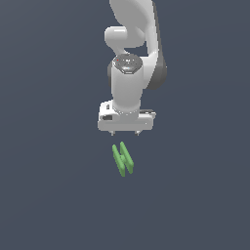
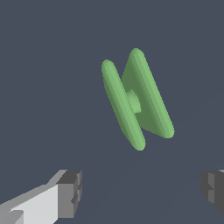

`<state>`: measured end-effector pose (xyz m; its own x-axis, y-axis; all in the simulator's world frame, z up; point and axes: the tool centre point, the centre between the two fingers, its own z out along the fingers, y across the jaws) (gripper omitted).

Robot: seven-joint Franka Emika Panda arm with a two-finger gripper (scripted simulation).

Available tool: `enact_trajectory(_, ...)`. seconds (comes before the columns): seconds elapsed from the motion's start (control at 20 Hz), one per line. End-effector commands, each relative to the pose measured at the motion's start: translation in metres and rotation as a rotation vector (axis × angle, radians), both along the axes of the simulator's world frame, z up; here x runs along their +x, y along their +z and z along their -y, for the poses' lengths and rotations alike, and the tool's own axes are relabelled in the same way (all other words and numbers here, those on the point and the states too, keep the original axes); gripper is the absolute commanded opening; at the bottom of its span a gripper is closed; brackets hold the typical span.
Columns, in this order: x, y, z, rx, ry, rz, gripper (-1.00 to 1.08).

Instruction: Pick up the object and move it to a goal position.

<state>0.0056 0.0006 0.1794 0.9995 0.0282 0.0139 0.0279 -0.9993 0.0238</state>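
The object (image 1: 123,159) is a small bright green piece of two parallel elongated flat bars joined crosswise by a short stub. It lies on the dark grey floor just below my white gripper (image 1: 125,133) in the exterior view. In the wrist view the object (image 2: 135,99) shows in full, ahead of the fingers and apart from them. My gripper (image 2: 141,191) is open and empty, with one grey pad (image 2: 70,192) and the other pad (image 2: 213,189) set wide apart. The object is narrower than the gap.
The dark grey floor (image 1: 53,195) spreads flat all around. The white arm (image 1: 131,63) rises above the gripper toward the top of the exterior view.
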Motion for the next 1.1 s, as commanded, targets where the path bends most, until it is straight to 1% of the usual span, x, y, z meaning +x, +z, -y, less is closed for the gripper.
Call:
enact_trajectory(0.0, 0.001, 0.0, 0.0, 0.0, 0.004, -0.001, 1.0)
enact_trajectory(0.45, 0.015, -0.006, 0.002, 0.001, 0.085, -0.006, 1.0)
enact_trajectory(1.05, 0.051, -0.026, 0.008, 0.013, 0.307, -0.017, 1.0)
